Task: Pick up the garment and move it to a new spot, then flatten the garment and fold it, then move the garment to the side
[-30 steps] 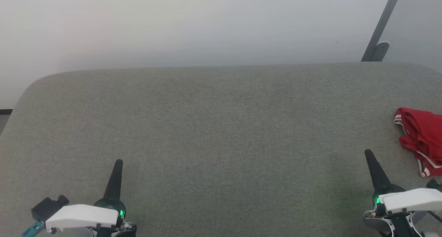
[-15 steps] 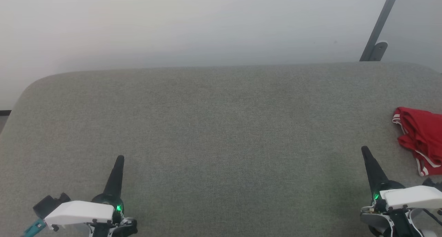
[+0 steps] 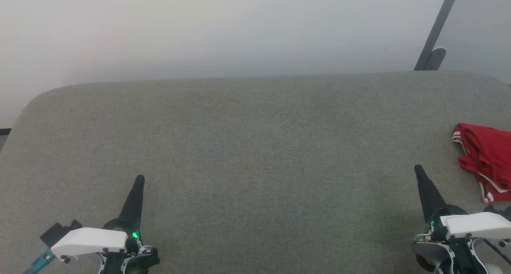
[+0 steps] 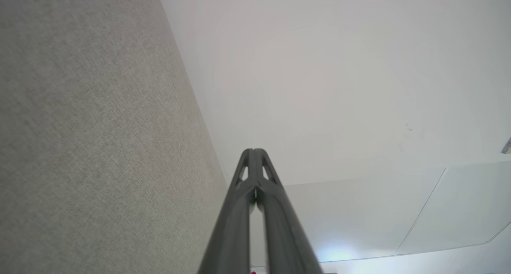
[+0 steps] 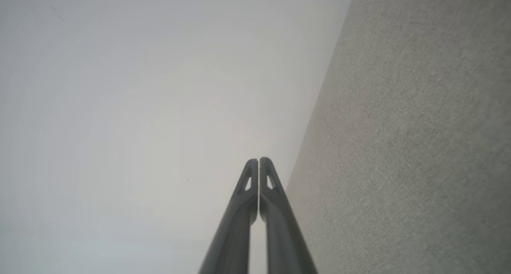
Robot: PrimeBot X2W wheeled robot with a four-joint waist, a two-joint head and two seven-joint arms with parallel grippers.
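The left gripper [image 3: 139,178] is clenched, its two dark fingers pressed together into a single point with nothing between them, and the right gripper [image 3: 418,169] is clenched and empty in the same way. Both wrist views confirm this, each showing the finger pair closed tip to tip against the pale wall [image 3: 199,26]. The two grippers hang over the near edge of the table [image 3: 255,146], the left toward the near left corner and the right toward the near right corner, fingers pointing at the far edge. Over the last second both tips have crept a little toward the far edge. The whole scene has also slid slightly in the head view, so part of that shift comes from the camera. Neither gripper has opened, and neither has turned toward the cloth. The garment [image 3: 485,154] lies at the right edge of the table, just beyond and to the right of the right gripper but not touching it. It is a bunched red heap with white-striped trim, partly cut off by the picture's edge, and its place on the table has not changed. A grey metal bar [image 3: 437,30] leans against the wall behind the far right corner. A jersey bunched at the side could be waiting to be picked up, or it could already have been carried aside. What shows looks rumpled rather than squarely folded, but too little of it is in view to settle that.
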